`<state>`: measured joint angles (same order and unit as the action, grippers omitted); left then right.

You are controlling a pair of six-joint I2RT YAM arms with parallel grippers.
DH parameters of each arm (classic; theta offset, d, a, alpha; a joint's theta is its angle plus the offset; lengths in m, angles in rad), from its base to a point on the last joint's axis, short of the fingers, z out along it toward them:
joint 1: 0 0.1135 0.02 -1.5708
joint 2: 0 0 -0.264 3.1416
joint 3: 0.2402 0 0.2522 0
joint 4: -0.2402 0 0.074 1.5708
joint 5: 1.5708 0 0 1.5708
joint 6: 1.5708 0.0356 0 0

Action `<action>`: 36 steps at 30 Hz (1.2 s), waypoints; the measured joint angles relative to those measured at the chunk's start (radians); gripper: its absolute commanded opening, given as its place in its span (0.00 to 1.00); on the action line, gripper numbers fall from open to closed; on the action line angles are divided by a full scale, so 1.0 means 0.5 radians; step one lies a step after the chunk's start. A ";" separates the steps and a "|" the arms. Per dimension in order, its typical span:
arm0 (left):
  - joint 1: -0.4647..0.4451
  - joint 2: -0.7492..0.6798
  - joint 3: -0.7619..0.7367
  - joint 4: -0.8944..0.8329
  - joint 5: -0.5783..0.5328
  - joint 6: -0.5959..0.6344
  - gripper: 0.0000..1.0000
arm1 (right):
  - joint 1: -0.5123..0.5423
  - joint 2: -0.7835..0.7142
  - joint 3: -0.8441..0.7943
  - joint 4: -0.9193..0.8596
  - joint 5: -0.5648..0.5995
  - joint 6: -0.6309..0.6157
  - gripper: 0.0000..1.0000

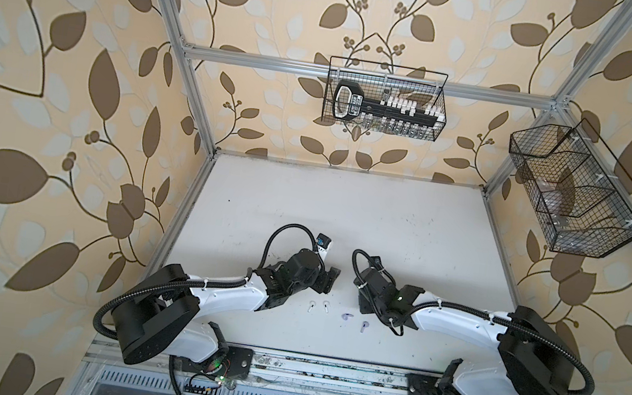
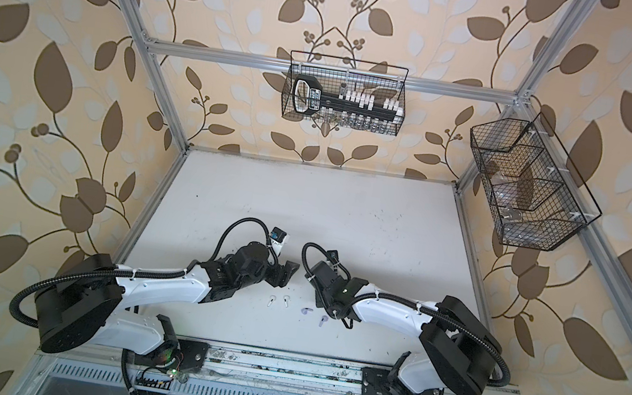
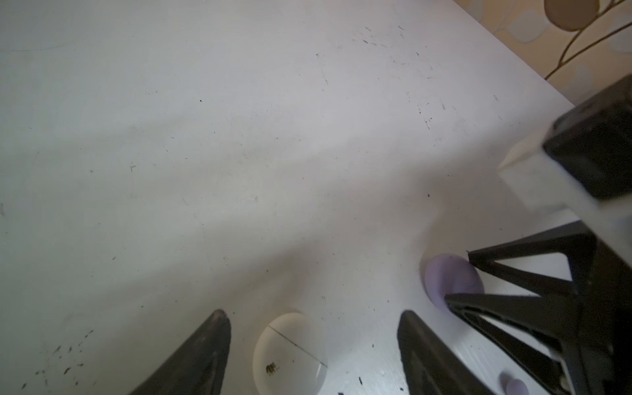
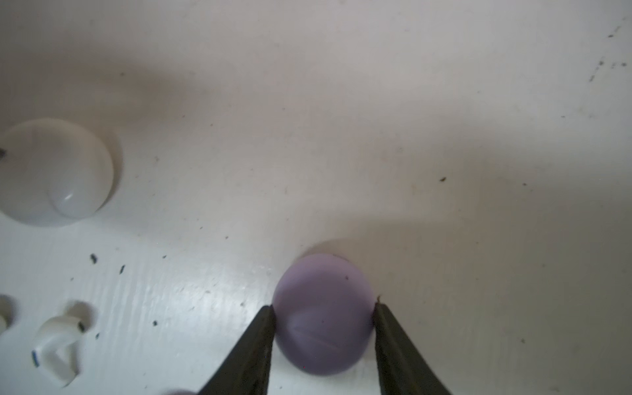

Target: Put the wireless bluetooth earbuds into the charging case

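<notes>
A round white charging case lies shut on the table between the fingers of my left gripper, which is open with a gap on each side. My right gripper is shut on a round lilac charging case, with both fingertips touching its sides. The white case also shows in the right wrist view. Two white earbuds and two lilac earbuds lie loose in a row just in front of the grippers. In both top views the grippers hide the cases.
The white table stretches back behind the arms. A wire basket with a black tool hangs on the back wall. Another wire basket hangs on the right frame. The arm bases sit on a rail at the front edge.
</notes>
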<state>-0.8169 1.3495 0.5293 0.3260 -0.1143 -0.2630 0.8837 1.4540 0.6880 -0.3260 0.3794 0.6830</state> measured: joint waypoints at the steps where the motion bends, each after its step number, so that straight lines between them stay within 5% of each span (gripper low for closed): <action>1: 0.000 0.000 0.000 0.000 0.000 0.000 0.79 | -0.037 -0.005 -0.005 -0.008 0.010 -0.002 0.53; 7: 0.000 0.000 0.000 -0.001 0.000 0.000 0.79 | -0.136 -0.058 -0.027 -0.043 0.047 0.011 0.64; 15: 0.000 -0.006 0.000 -0.001 0.000 -0.001 0.79 | -0.150 -0.280 -0.148 -0.021 0.035 0.060 0.66; 36: 0.000 -0.012 0.000 -0.002 0.000 -0.002 0.79 | -0.188 -0.117 -0.237 0.225 -0.195 0.094 0.67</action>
<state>-0.8169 1.3434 0.5293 0.3252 -0.1143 -0.2642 0.7895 1.3952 0.5694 -0.2134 0.2817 0.7300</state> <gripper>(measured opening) 0.792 0.668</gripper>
